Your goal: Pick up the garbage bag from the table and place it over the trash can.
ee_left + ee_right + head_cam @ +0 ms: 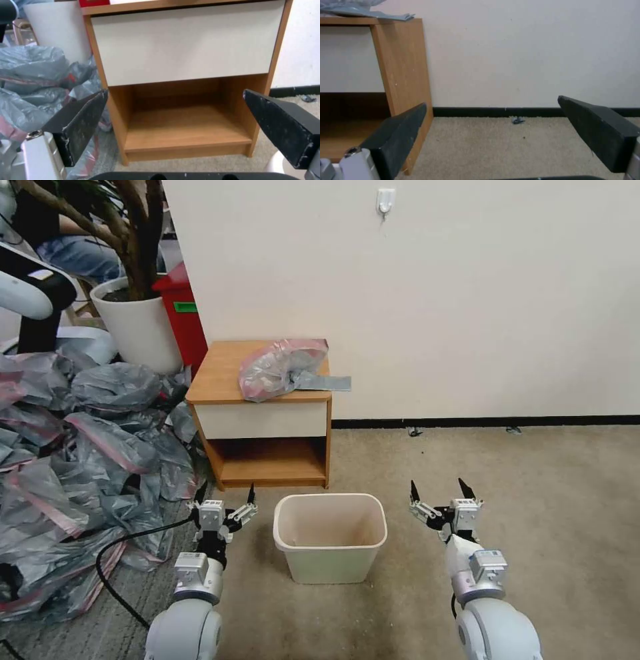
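So the garbage bag (pixel 283 368) is bunched on the right side of the nightstand surface (pixel 220 373), far past the empty trash can (pixel 330 537), long axis running left-right, with both end effectors, left (pixel 225 499) and right (pixel 439 489), spread wide and empty, the left one maybe slightly nearer.

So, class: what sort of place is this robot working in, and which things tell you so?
Probably an indoor test room set up like a bedroom corner: carpet, a nightstand against a plain wall, and a heap of spare bags.
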Available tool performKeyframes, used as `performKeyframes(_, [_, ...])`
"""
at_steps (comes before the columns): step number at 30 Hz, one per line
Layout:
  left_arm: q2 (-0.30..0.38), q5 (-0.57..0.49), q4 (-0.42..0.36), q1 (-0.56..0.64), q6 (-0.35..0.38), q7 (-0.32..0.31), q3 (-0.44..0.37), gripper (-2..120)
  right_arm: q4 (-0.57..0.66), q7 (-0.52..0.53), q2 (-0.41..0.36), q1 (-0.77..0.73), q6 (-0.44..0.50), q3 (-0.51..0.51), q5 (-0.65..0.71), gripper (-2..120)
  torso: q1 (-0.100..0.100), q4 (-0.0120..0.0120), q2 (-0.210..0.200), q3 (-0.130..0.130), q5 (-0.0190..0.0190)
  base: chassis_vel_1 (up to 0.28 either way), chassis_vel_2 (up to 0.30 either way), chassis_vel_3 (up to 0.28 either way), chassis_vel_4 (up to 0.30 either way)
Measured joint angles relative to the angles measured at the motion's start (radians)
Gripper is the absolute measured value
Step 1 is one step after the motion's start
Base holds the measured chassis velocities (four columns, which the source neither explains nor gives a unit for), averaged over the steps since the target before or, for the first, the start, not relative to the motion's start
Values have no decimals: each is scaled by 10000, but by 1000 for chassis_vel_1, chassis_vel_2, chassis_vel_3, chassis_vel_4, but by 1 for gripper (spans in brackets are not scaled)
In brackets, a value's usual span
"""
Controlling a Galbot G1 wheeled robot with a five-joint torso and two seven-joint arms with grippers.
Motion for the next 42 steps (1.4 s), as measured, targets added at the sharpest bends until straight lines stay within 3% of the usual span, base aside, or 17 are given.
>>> performKeyframes(35, [8,-49,-84,36,54,-6,1,100,56,7,15,-34,-17,-3,0,100,0,0,-1,1,0,0,0,0,0])
performKeyframes(38, [95,-516,-766,354,491,-108,4,100,738,209,226,-358,-293,-51,-4,100,0,0,0,0,0,0,0,0,0])
performKeyframes(42, [298,-1571,-2303,1071,1519,-351,23,100,2203,655,680,-1088,-933,-181,-23,100,0,0,0,0,-1,0,0,0,0])
